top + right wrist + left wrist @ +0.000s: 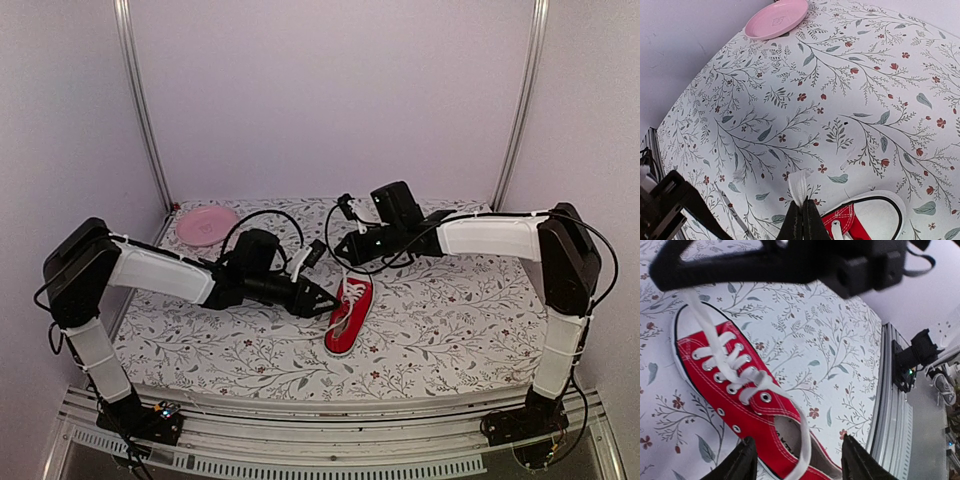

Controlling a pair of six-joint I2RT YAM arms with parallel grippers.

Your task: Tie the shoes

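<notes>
You look to be at the start of the knot. The one red shoe (350,312) lies mid-table (450,330), toe toward 12 o'clock, untied. Your right gripper (802,221) is pinched on one lace (799,186), drawn out past the toe at 12 o'clock. Your left gripper (799,455) stands spread at the shoe's 9 o'clock, with the second lace (806,440) between its fingers, ungrasped. Next, I judge: close on it, then cross the two. Count: one shoe, two laces, one pink plate (205,224) at 10 o'clock.
</notes>
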